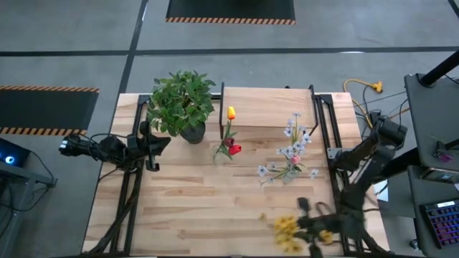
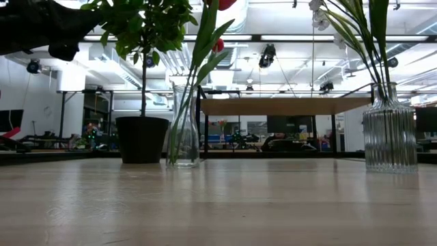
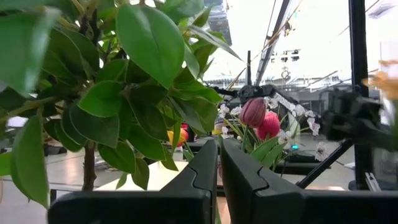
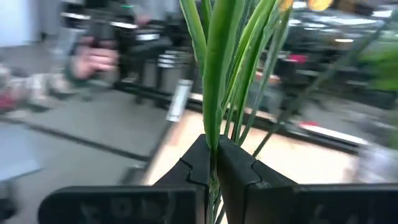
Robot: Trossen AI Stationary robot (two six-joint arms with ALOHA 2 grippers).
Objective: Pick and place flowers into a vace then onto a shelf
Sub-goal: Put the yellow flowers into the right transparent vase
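**Ana:** Pale slatted tabletop (image 1: 193,215) fills the high view, with the shelf (image 1: 267,106) along its far edge and a leafy potted plant (image 1: 181,104) at the shelf's left. Where are the flowers?

**Ben:** In three lots. Red and yellow tulips (image 1: 229,140) stand in a clear glass vase (image 2: 183,128) just in front of the shelf. Pale sprigs with a pink bud (image 1: 290,152) stand in a ribbed glass vase (image 2: 389,133) farther right. The yellow clusters (image 1: 287,228) are at the near right edge, in the right gripper (image 4: 214,163).

**Ana:** Held how?

**Ben:** Its fingers are pinched narrow around a bundle of green stems (image 4: 217,74), low on the stalks, blooms well above. That looks the sensible place: the stems seem light, thin and bendy, and the heads would likely bruise or snap.

**Ana:** And the other arm?

**Ben:** The left gripper (image 3: 217,163) waits at the table's left beside the plant, fingers nearly together, holding nothing.
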